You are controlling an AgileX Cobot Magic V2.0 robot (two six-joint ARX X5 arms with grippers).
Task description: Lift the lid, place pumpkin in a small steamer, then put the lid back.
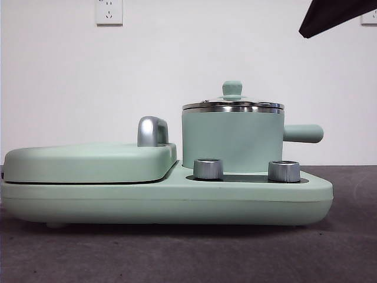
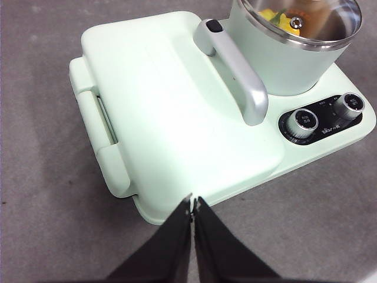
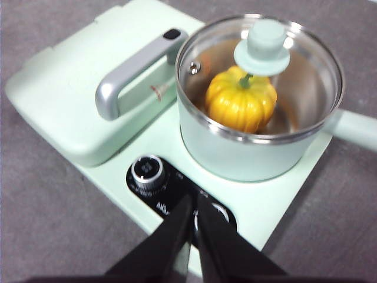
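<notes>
Mint-green all over: small steamer (image 1: 232,140) standing on the right part of a mint-green cooking appliance (image 1: 165,203), stubby handle pointing right, two steel dials (image 1: 208,168) in front of it. Glass lid (image 3: 259,76) seated on the steel rim, mint knob upright at centre. Through the glass in the right wrist view, yellow-orange pumpkin (image 3: 241,105) resting inside the pot, green stem up, just under the knob. To the left, wide flat griddle cover (image 1: 88,162) with its chrome handle (image 1: 152,131), shut and untouched. Grey table (image 1: 177,253) under everything.

Left claw (image 2: 193,203) pinched closed on nothing, hanging above the near edge of the griddle cover, well apart from the pot. Right claw (image 3: 194,206) likewise closed and empty, hanging above the dials, near the steamer but not touching it. Only a black tip visible at the top right corner of the front view.

By the look of it, all three steps done: pumpkin inside, lid back on. Nothing apparently left but pulling the arms clear.
</notes>
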